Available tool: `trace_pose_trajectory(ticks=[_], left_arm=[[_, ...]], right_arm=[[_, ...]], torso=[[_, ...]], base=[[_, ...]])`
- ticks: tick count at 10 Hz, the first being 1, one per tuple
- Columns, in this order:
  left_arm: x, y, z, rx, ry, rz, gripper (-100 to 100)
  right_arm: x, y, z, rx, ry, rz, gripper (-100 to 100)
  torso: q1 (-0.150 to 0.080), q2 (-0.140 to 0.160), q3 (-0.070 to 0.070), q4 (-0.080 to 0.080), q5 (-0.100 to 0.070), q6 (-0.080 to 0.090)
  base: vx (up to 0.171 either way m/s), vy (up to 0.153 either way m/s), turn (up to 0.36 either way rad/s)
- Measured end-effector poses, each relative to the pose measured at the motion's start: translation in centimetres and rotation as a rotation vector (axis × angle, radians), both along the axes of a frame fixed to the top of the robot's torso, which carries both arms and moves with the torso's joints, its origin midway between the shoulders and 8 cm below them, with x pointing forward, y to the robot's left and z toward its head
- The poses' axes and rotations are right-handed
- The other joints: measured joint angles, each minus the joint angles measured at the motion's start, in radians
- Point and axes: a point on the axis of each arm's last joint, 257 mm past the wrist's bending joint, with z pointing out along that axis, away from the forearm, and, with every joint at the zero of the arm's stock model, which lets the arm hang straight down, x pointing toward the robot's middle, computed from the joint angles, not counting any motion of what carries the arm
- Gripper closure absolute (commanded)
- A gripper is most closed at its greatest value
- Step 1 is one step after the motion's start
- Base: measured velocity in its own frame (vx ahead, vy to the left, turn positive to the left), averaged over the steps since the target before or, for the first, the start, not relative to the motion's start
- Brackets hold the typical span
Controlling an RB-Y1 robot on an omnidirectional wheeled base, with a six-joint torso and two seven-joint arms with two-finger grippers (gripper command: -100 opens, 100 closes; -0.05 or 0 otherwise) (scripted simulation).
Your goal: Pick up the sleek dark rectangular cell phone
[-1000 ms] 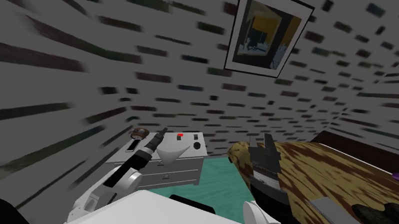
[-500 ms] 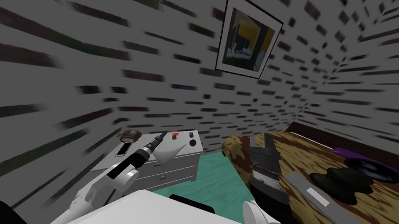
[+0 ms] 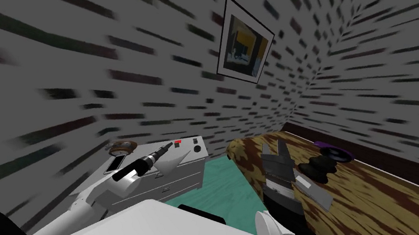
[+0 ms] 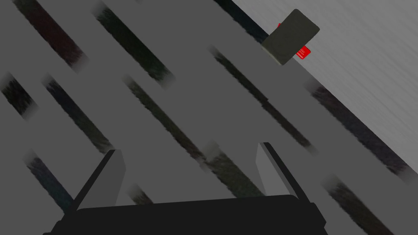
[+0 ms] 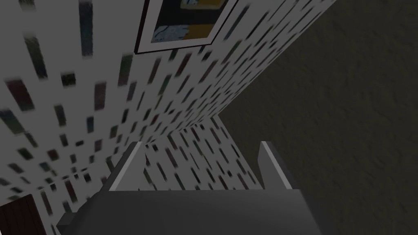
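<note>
my view had swung since a second ago, phone [image 3: 115,163] lay on nightstand [image 3: 188,176] at lower left, near left gripper [image 3: 166,146], fingers wide apart, right gripper [image 3: 273,146] also wide, over bed [image 3: 387,223]

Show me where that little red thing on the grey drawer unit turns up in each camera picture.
Head view: the red tag lies on the grey drawer unit, near its far edge, just past the left end effector.
Left wrist view: the red tag is partly covered by a dark grey block, well ahead of the open fingers.
Right wrist view: not in it.
Shared landmark: the grey wall with dark dashes, in all three.
</note>
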Motion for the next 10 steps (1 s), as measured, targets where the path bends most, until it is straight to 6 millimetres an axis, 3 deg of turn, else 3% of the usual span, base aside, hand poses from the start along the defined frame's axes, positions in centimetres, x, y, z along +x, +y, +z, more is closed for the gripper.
trace_pose_trajectory(ticks=[7, 10], left_arm=[[-2.0, 8.1, -7.0, 0.113, 0.3, 0.048, -100], [-2.9, 10.2, -9.7, 0.128, 0.386, 0.073, -100]], right_arm=[[0.0, 0.0, 0.0, 0.0, 0.0, 0.0, 0], [0.0, 0.0, 0.0, 0.0, 0.0, 0.0, 0]], torso=[[-0.002, -0.004, -0.002, -0.001, 0.0, -0.001], [-0.001, -0.004, -0.002, -0.001, 0.0, -0.001]], base=[[0.008, -0.025, -0.228], [0.034, -0.026, -0.214]])
